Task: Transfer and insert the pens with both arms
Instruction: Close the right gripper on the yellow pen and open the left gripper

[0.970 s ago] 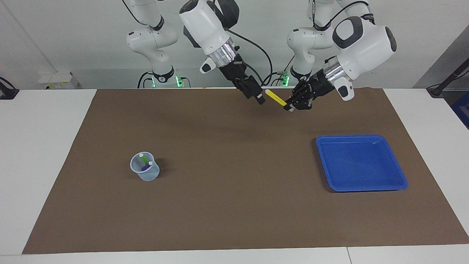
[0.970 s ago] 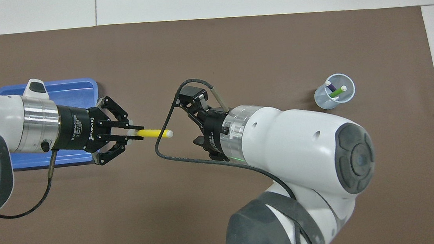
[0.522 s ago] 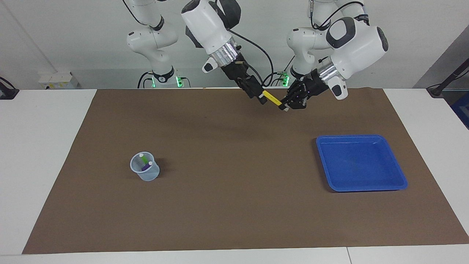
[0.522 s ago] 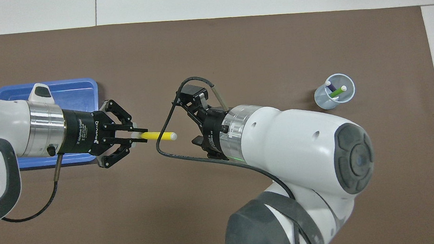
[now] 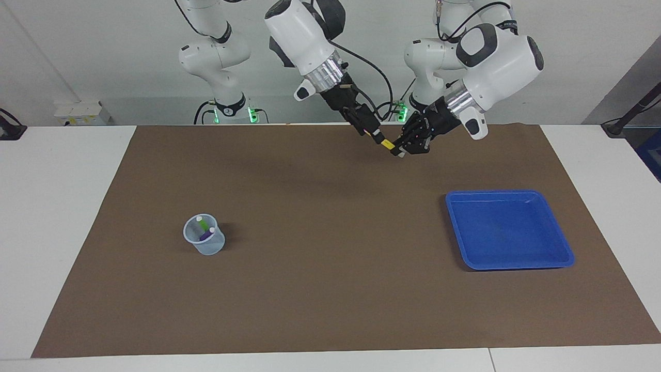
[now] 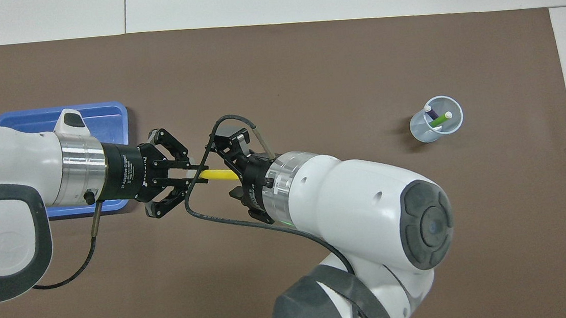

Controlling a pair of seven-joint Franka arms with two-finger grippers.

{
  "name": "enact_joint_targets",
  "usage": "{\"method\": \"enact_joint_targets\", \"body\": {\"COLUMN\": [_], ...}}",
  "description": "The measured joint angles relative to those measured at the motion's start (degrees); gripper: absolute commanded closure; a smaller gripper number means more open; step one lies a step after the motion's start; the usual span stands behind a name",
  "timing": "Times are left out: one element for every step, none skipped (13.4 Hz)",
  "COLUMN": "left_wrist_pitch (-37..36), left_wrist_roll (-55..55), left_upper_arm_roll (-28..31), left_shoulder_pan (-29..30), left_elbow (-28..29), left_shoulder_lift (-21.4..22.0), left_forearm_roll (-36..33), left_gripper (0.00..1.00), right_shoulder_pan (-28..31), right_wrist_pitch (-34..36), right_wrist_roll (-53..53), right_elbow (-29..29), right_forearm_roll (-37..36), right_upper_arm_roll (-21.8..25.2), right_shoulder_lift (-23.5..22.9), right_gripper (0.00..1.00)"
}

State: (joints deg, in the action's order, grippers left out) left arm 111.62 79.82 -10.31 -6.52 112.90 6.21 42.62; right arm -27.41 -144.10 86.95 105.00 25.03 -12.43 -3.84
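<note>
My left gripper (image 5: 400,151) (image 6: 197,175) is shut on one end of the yellow pen (image 5: 388,145) (image 6: 220,174) and holds it tilted in the air over the brown mat, close to the robots' edge. My right gripper (image 5: 378,137) (image 6: 237,169) has come over the pen's free pale end and covers it. It does not grip the pen yet. The green pen (image 5: 204,225) (image 6: 439,120) and the purple pen (image 5: 207,234) (image 6: 431,112) stand tilted in a clear cup (image 5: 204,242) (image 6: 436,125) toward the right arm's end of the table.
A blue tray (image 5: 508,230) (image 6: 100,118) lies on the brown mat (image 5: 330,289) toward the left arm's end, with nothing in it. White table surface borders the mat on all sides but the robots'.
Both grippers have closed the gap between them. The left one carried the yellow pen toward the right gripper, which moved over the pen's pale end and now hides it.
</note>
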Motion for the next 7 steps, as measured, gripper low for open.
{"method": "enact_joint_targets", "body": {"left_wrist_pitch": [0.0,0.1,0.1,0.1,0.2,0.3,0.4], "left_wrist_roll": [0.0,0.0,0.0,0.0,0.0,0.0,0.0], "left_upper_arm_roll": [0.0,0.0,0.0,0.0,0.0,0.0,0.0], "left_shoulder_pan": [0.0,0.0,0.0,0.0,0.0,0.0,0.0], "left_elbow": [0.0,0.0,0.0,0.0,0.0,0.0,0.0], "left_shoulder_lift": [0.0,0.0,0.0,0.0,0.0,0.0,0.0], "left_forearm_roll": [0.0,0.0,0.0,0.0,0.0,0.0,0.0], "left_gripper": [1.0,1.0,1.0,1.0,1.0,1.0,1.0], "right_shoulder_pan": [0.0,0.0,0.0,0.0,0.0,0.0,0.0], "right_wrist_pitch": [0.0,0.0,0.0,0.0,0.0,0.0,0.0], "right_wrist_roll": [0.0,-0.2,-0.5,-0.7,-0.7,-0.7,-0.7], "right_elbow": [0.0,0.0,0.0,0.0,0.0,0.0,-0.1], "right_forearm_roll": [0.0,0.0,0.0,0.0,0.0,0.0,0.0], "right_upper_arm_roll": [0.0,0.1,0.2,0.2,0.2,0.2,0.2], "right_shoulder_lift": [-0.1,-0.1,-0.1,-0.1,-0.2,-0.2,-0.2], "right_gripper": [0.2,0.26,0.35,0.46,0.63,0.8,0.94]}}
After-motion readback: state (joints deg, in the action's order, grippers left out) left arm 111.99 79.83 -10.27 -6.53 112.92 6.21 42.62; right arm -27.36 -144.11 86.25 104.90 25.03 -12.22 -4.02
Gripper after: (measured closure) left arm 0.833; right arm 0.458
